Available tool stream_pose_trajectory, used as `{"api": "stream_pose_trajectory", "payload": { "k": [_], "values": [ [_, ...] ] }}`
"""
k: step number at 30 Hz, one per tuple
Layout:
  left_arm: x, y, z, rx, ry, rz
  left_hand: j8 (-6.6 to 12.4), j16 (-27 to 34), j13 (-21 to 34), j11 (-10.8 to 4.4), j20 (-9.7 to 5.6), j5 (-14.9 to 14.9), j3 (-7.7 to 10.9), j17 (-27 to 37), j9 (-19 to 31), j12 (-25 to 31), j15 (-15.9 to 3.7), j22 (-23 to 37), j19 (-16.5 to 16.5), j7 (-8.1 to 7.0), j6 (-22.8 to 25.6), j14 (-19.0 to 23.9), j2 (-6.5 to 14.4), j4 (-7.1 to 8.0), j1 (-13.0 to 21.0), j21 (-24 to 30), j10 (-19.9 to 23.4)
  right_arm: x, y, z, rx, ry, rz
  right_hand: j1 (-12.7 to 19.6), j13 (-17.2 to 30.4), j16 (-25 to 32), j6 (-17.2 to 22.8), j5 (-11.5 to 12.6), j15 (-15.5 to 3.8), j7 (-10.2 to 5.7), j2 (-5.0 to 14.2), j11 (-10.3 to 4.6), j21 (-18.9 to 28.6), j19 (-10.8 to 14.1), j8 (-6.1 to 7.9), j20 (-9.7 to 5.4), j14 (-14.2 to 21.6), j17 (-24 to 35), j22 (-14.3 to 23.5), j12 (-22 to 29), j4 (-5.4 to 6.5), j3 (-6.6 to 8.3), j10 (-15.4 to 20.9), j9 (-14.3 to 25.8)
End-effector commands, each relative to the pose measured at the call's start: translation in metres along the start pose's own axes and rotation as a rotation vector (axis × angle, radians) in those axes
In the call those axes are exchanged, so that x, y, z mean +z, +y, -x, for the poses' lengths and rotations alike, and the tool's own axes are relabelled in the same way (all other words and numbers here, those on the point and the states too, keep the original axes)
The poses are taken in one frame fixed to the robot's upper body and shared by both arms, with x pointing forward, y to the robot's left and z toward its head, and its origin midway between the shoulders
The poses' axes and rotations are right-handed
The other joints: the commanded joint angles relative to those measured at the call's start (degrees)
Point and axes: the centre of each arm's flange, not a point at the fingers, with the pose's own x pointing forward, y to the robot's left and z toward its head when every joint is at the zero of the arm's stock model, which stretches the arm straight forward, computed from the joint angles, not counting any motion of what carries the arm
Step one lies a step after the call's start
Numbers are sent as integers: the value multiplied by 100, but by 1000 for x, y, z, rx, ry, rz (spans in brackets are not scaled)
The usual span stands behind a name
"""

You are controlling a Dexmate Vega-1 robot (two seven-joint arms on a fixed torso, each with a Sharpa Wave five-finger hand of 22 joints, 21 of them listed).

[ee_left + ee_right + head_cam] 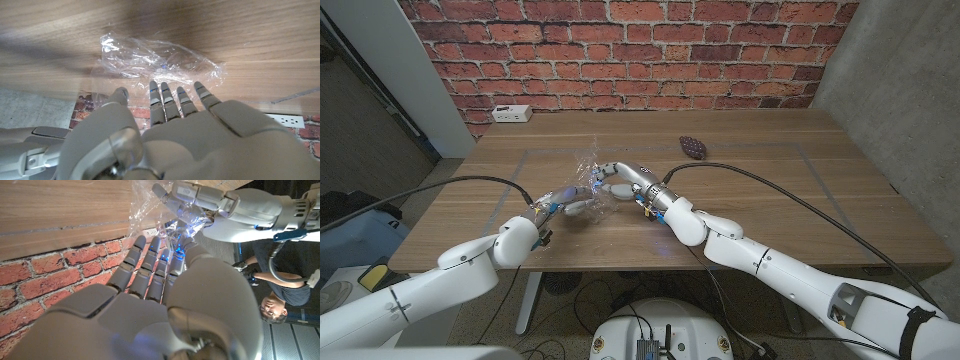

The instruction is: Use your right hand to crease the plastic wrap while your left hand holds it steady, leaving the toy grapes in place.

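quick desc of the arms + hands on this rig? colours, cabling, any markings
Both arms have glossy white rounded shells with dark seams at the joints. A black cable loops off each forearm over the table. The left hand and right hand are light grey, with segmented fingers and small blue marks near the fingertips. Blue light glows at the wrists. The right arm has a black band near the picture's lower corner.

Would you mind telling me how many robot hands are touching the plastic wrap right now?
2. The left hand rests on the plastic wrap at its near-left side; the right hand meets it from the right, fingers against the film.
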Motion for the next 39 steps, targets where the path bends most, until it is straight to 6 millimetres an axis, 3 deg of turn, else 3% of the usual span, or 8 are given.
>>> {"api": "stream_pose_trajectory", "payload": {
  "k": [1, 5, 10, 13, 15, 17, 24, 39],
  "values": [
    [8, 11, 17, 61, 12, -44, 27, 28, 15, 17, 55, 2, 9, 21, -1, 8, -132, 2, -5, 4, 115, 65, 13, -57, -34, 41, 65, 1, 0, -1, 29, -19, 4, -1, 7, -49, 3, 9, -606, 27, 11, 0, -27, -31, 38, 7, -21, -12, 27, -2, -11, 62, 3, 3],
    [14, 14, 27, 71, 21, -70, 68, 79, 15, 62, 98, -2, 29, 27, 1, 32, -111, 2, 31, 41, 299, 242, 13, -82, -60, 58, 139, 1, 0, -2, 30, -18, -5, -16, 3, -58, 14, 3, -604, 33, 6, 1, -27, -36, 51, 11, -26, -15, 26, -4, -3, 68, 1, -6],
    [20, 18, 45, 114, -5, -62, 161, 287, 37, 123, 350, -20, 147, 70, 14, 237, 38, 20, 439, 260, 1053, 1474, 42, -102, -316, 226, 963, 1, 2, -4, 43, -16, -19, -10, -2, -70, 16, 0, -610, 24, -3, -5, -27, -44, 64, 11, -31, -21, 25, -10, -13, 84, -13, -12],
    [24, 19, 55, 124, -19, -61, 267, 359, 59, 186, 291, -16, 265, 84, 32, 389, -52, 67, 932, 355, 1709, 2140, 52, -136, -438, 450, 1655, 2, 3, -5, 54, -15, -20, -10, -6, -94, 10, -4, -584, 25, -20, 8, -23, -41, 72, 15, -56, -33, 25, -19, -23, 96, -39, -19],
    [26, 20, 61, 128, -25, -63, 377, 393, 84, 357, 198, -6, 371, 93, 54, 483, -57, 105, 1250, 476, 2360, 2684, 53, -161, -561, 618, 2199, 3, 4, -6, 56, -16, -20, -17, -10, -119, -3, -6, -556, 13, -16, 15, -21, -43, 76, 17, -101, -37, 25, -21, -19, 106, -46, -24],
    [27, 20, 66, 138, -26, -67, 377, 417, 95, 505, 153, -3, 427, 94, 61, 532, -24, 128, 1463, 533, 2543, 2969, 47, -186, -608, 731, 2467, 4, 5, -6, 56, -18, -19, -14, -13, -124, -7, -8, -561, 16, -19, 41, -18, -41, 82, 17, -102, -38, 25, -31, -25, 113, -74, -28],
    [29, 20, 81, 153, -21, -72, 557, 584, 236, 594, 63, 15, 592, 131, 114, 749, -24, 231, 1992, 660, 3383, 3940, 67, -230, -750, 1083, 3216, 7, 6, -7, 53, -13, -13, -25, -22, -127, -31, -18, -552, 23, -16, 44, -16, -48, 97, 14, -137, -18, 24, -32, -24, 118, -93, -37],
    [31, 22, 119, 170, -170, 90, 808, 730, 385, 595, 61, 62, 800, 214, 312, 927, -25, 289, 2119, 679, 3844, 4482, 113, -335, -733, 1265, 3724, 16, 23, -8, 104, 2, 20, -29, -37, -161, -39, -34, -575, -6, -37, -8, -9, -59, 127, 7, -244, 4, 23, -49, -42, 127, -174, -70]
  ]
}}
